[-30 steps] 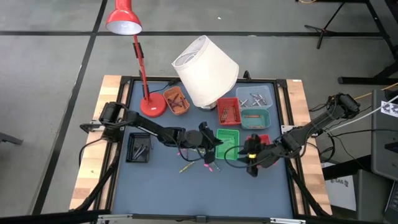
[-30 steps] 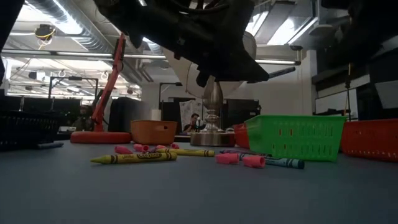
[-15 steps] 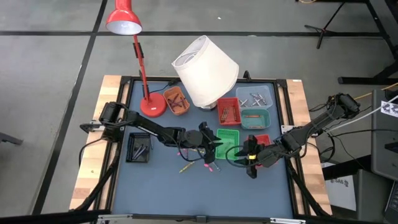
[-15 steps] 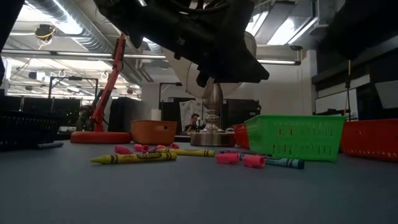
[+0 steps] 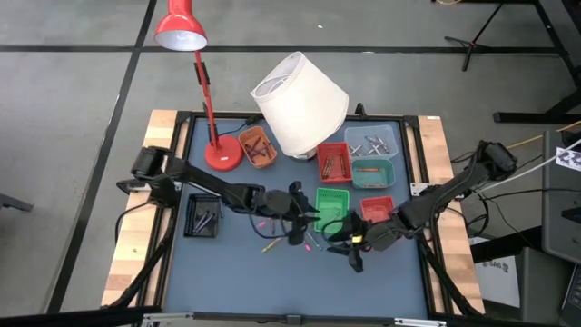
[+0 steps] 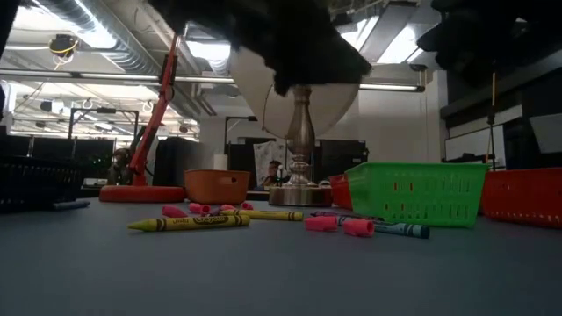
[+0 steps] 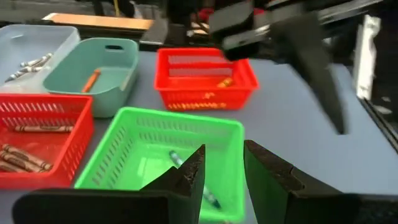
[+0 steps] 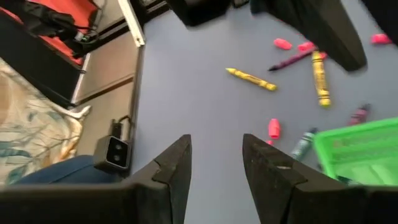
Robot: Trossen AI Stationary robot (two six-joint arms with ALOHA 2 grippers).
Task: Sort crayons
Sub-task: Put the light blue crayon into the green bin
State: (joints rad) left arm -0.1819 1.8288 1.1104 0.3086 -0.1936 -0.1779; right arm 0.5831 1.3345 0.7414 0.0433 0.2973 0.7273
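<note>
Loose crayons lie on the blue table (image 5: 236,272): a yellow crayon (image 6: 189,223), a second yellow crayon (image 8: 250,78), a purple one (image 8: 292,60), pink stubs (image 6: 351,226) and a blue-green one (image 8: 303,143). A green crayon (image 7: 186,171) lies inside the green basket (image 5: 332,202). My left gripper (image 7: 224,165) hangs open above that basket's left near corner, nothing between its fingers. My right gripper (image 8: 214,158) is open over bare table near the basket's near side (image 5: 349,254), pointing toward the loose crayons.
Behind the green basket stand a red basket (image 5: 333,162) of brown crayons, a teal tray (image 5: 372,170) and a clear tray (image 5: 374,143), and to the green basket's right a small red basket (image 5: 377,207). An orange bowl (image 5: 257,147), a red lamp (image 5: 222,150), a white-shaded lamp (image 5: 300,104) and a black tray (image 5: 202,215) stand at the far and left sides.
My left gripper has risen; in the low view its dark bulk has lifted away from the table. My right gripper has moved toward the table's near edge and a little to the left, out past the green basket.
</note>
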